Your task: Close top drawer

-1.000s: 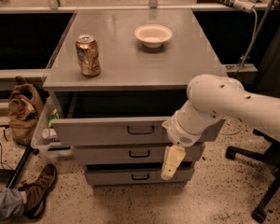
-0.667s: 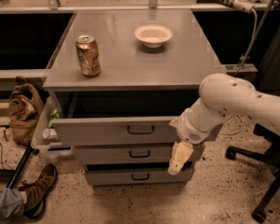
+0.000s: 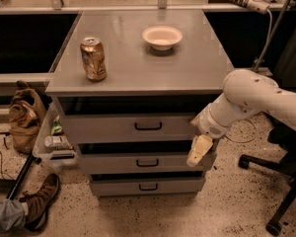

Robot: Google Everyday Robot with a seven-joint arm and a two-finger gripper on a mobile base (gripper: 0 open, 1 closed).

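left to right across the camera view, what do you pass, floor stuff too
brown bag on the floor → soda can → white bowl → gripper, hanging just below the right end of the top drawer → office chair base

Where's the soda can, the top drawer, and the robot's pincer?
soda can (image 3: 93, 59), camera view, on the middle of its side.
top drawer (image 3: 101, 129), camera view, on its plain grey front.
pincer (image 3: 195, 156), camera view, near its pale tip, just below the top drawer's right end.
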